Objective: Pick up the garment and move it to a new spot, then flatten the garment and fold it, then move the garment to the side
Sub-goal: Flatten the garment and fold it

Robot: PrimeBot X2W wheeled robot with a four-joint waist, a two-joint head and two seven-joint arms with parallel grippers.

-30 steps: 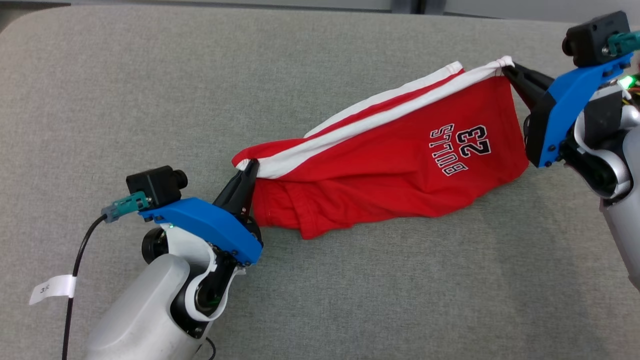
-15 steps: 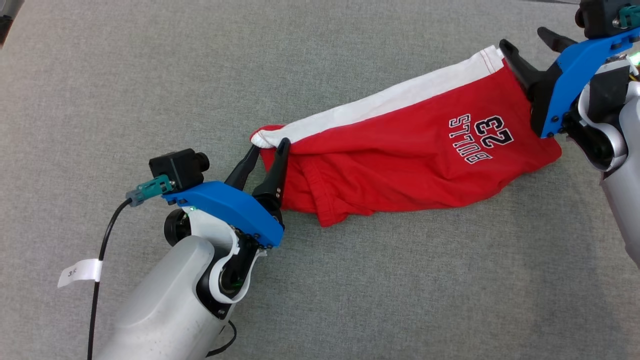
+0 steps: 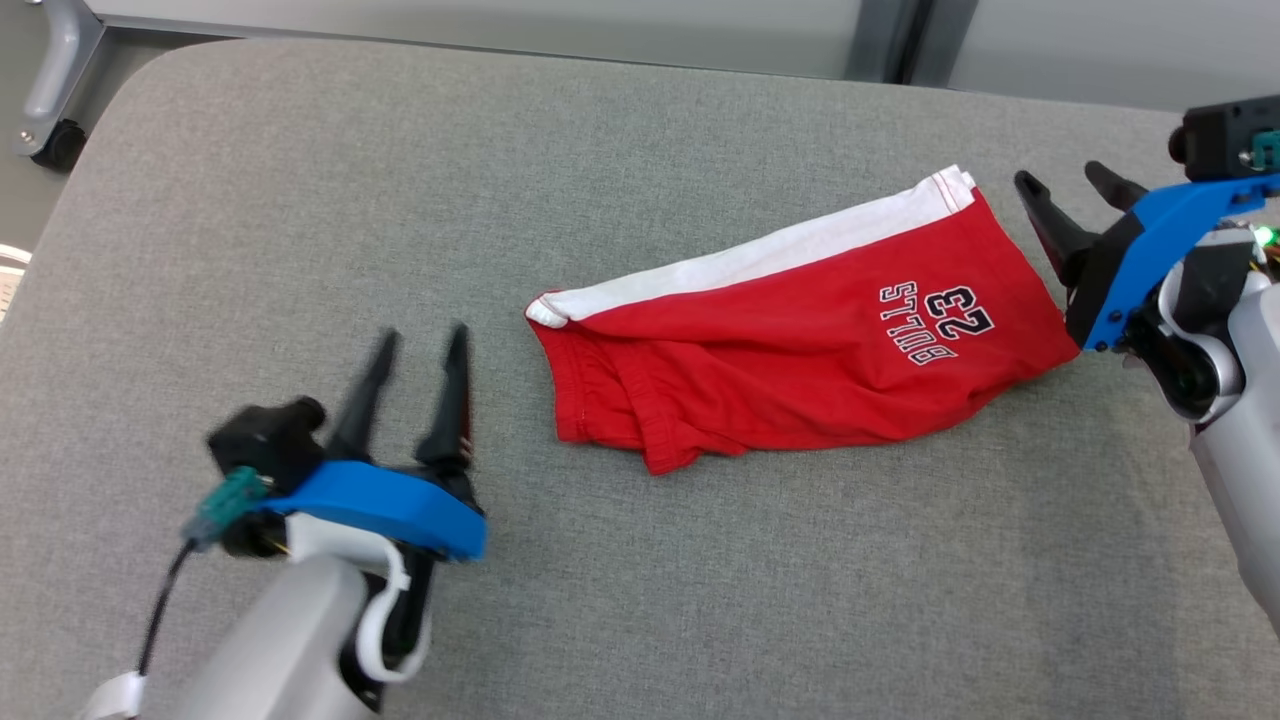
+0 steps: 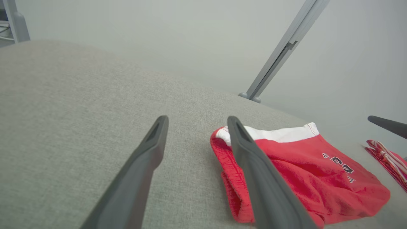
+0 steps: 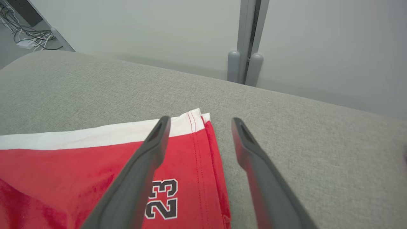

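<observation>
Lying freed: shorts (left end effector, right end effector spread).

**A:** Here's the garment, lying on the padded table, right of centre, slanting from its near-left end up to its far-right corner.

**B:** The left gripper is to its left, near that lower end but apart from it, fingers pointing away from the robot.

**A:** And the right gripper is just beside the garment's far-right corner!

**B:** Behind the table's far edge stands an upright post, and a wheeled leg sits off the far-left corner.
</observation>
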